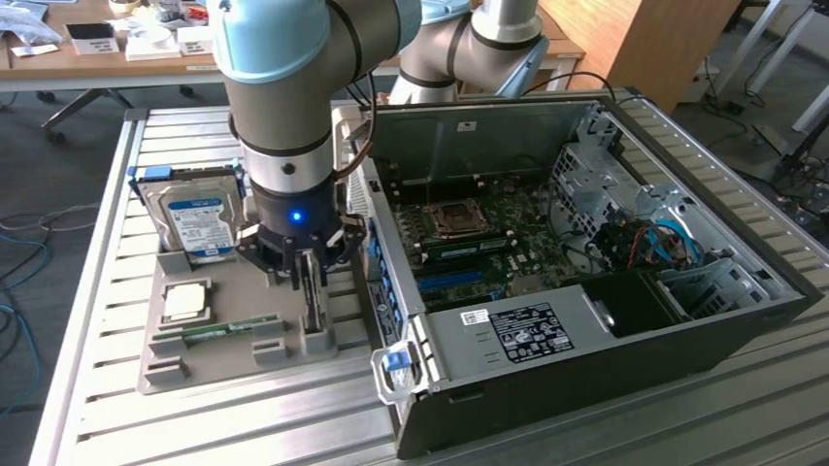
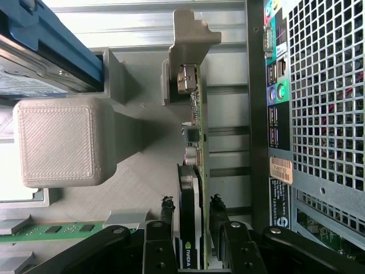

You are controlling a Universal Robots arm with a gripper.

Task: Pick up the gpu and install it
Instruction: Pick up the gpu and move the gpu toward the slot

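Note:
The gpu [image 1: 313,313] stands on edge in a slot of the grey holder tray [image 1: 220,367], at the side nearest the computer case. Seen edge-on, the gpu [image 2: 194,142] is a thin card with a black cooler and a pale metal bracket at its far end. My gripper [image 1: 309,277] hangs straight down over the card, and its fingers [image 2: 167,205] straddle the cooler end. The gripper [image 2: 191,204] is part shut around the card. The card still sits in its slot.
The open computer case [image 1: 583,243] lies at the exterior view's right with its motherboard [image 1: 480,238] exposed. The tray also carries a blue-labelled hard drive [image 1: 201,223], a processor [image 1: 185,301] and a green memory stick [image 1: 227,330]. A grey holder post [image 2: 57,142] rises beside the card.

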